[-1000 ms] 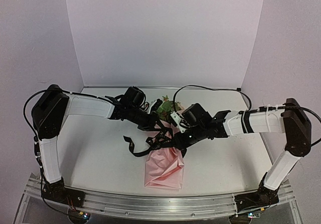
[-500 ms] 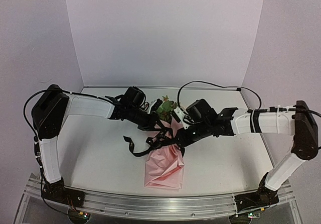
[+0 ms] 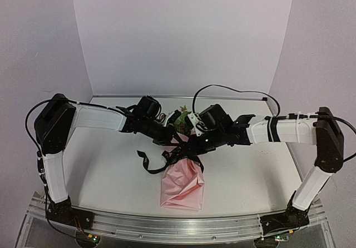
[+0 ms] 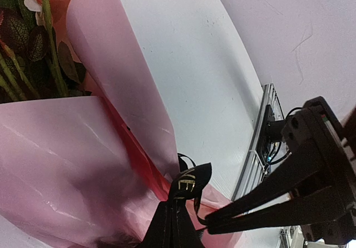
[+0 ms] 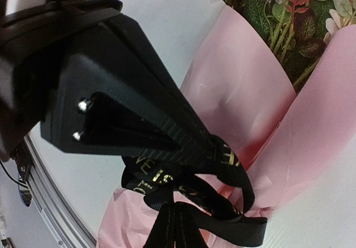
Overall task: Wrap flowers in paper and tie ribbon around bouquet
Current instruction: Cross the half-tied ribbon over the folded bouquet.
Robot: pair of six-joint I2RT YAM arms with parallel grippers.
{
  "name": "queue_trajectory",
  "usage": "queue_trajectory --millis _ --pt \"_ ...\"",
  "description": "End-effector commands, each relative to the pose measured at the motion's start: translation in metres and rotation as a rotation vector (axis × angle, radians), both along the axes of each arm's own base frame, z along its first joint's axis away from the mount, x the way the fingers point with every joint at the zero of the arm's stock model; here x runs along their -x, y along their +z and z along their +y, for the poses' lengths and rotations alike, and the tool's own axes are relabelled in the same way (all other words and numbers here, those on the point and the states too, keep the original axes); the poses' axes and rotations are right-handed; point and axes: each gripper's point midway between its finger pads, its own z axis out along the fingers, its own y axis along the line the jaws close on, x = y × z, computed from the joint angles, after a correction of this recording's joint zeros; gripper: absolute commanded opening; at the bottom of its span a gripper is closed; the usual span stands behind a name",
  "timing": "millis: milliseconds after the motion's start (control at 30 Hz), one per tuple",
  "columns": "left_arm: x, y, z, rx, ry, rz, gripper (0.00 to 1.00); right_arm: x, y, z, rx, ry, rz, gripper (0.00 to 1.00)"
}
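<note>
Black lettered ribbon [image 5: 183, 184]: limp, slippery; grip close to pink paper cone [image 3: 181, 184]. Left hand [image 5: 194, 142] (10 o'clock) and right hand [image 4: 214, 223] (2 o'clock) both clamp it.

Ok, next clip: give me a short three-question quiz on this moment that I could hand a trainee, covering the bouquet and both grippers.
1. True or false: the pale pink paper-cone bouquet lies with its dusty-pink and cream roses pointing toward the near edge of the white table.
2. Pick one: the left gripper and the right gripper are both shut on A) the long narrow black lettered ribbon, B) a bare green stem, C) a robot cable.
3. In the top view, on which arm's side of the cone does the ribbon's loose tail lie on the table?

Key: 1 false, the roses point to the far edge. 2 A. 3 the left arm's side.
</note>
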Motion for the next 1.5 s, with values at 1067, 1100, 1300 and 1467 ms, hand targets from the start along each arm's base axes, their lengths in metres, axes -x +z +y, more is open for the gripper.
queue_trajectory --millis 1067,1100,1300,1467 --pt "0.022 0.039 -0.008 0.041 -0.055 -0.063 0.0 -0.063 0.011 0.017 -0.545 -0.291 0.013 0.0" --pt "0.02 0.039 -0.008 0.036 -0.05 -0.066 0.0 -0.065 0.011 0.018 -0.57 -0.297 0.02 0.0" --pt "0.009 0.045 -0.011 0.041 -0.002 -0.098 0.0 -0.072 0.008 0.018 -0.643 -0.314 0.061 0.0" --pt "0.005 0.043 -0.013 0.033 0.005 -0.1 0.0 -0.071 0.011 0.018 -0.653 -0.3 0.07 0.01"
